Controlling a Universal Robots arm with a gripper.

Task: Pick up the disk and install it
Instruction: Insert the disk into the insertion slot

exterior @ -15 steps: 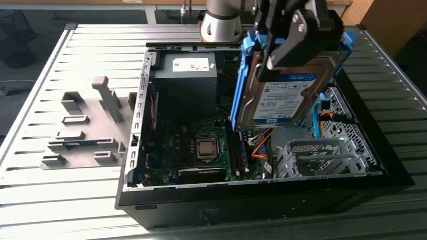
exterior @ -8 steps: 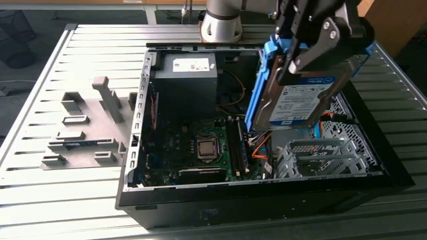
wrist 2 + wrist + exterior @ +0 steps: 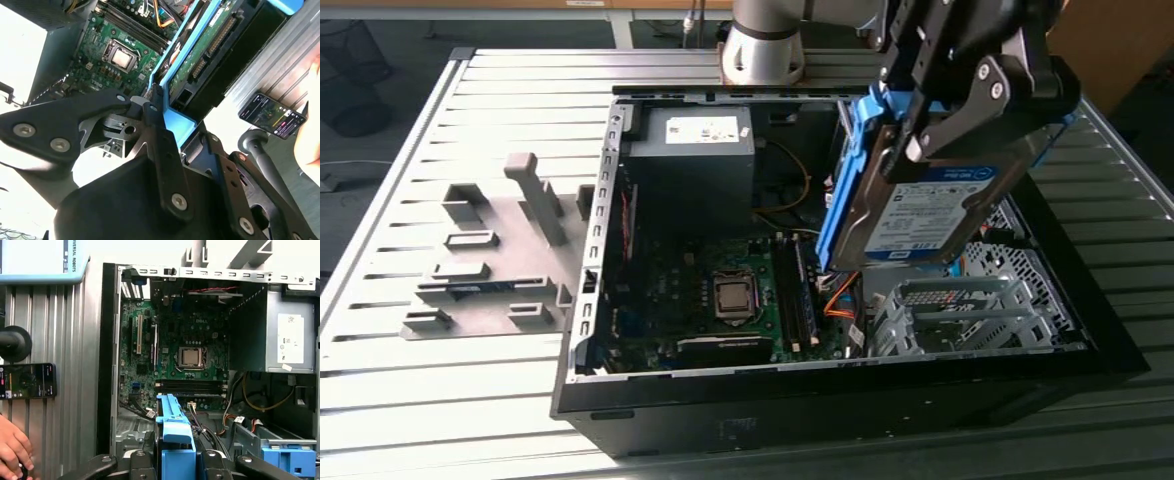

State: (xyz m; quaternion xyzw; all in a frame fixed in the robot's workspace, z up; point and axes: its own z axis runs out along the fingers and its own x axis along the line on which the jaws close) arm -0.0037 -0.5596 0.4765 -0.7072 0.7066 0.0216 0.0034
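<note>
The disk [image 3: 927,215] is a silver hard drive with a white-and-blue label in a bright blue carrier frame. It hangs tilted on edge over the open computer case [image 3: 587,330], on the exterior view's right. My gripper [image 3: 950,125] is shut on its upper part, the black fingers [image 3: 155,117] pressing the blue frame. In the second wrist view the disk's green circuit-board underside [image 3: 210,45] faces the camera. In the first wrist view the blue frame [image 3: 172,432] stands between the fingers, above the case's interior. Below the disk sits the silver drive cage [image 3: 961,310].
The case holds a motherboard [image 3: 192,357], a grey power supply [image 3: 700,135], cables, and a blue bracket [image 3: 282,460] in the cage. A grey fixture [image 3: 494,270] lies on the slatted table at the exterior view's left. A phone [image 3: 27,381] and a person's hand [image 3: 12,450] are beside the case.
</note>
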